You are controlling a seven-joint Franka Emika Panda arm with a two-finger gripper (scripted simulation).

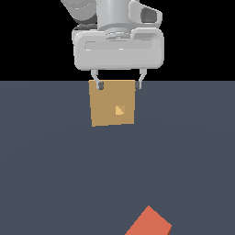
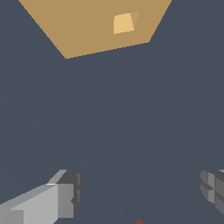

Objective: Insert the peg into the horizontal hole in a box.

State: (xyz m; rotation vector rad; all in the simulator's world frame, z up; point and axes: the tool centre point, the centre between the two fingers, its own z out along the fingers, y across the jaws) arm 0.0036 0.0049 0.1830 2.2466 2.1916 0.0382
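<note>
The pale grey two-fingered gripper (image 1: 118, 84) hangs from the white arm at the top of the exterior view, its fingers spread wide apart with nothing between them; in the wrist view the two grey fingertips (image 2: 70, 192) sit far from each other over bare floor. Behind the fingers in the exterior view stands the flat-faced tan square box (image 1: 113, 103) on the dark slate-blue floor (image 1: 50, 165), its broad face turned toward the camera. Off-centre in that face, toward its lower right, is the small square hole (image 1: 119, 109), lighter tan inside, so its opening runs horizontally. The slim rectangular peg (image 1: 149, 222) lies on the floor well apart from the box, at the bottom edge of the exterior view, slightly toward the exterior view's right. Only its orange-red end shows; the rest is cut off by the frame. Its long axis runs diagonally, the visible end pointing up and toward the exterior view's right. In the wrist view only a tiny orange-red sliver (image 2: 138, 222) shows at the frame edge.
</note>
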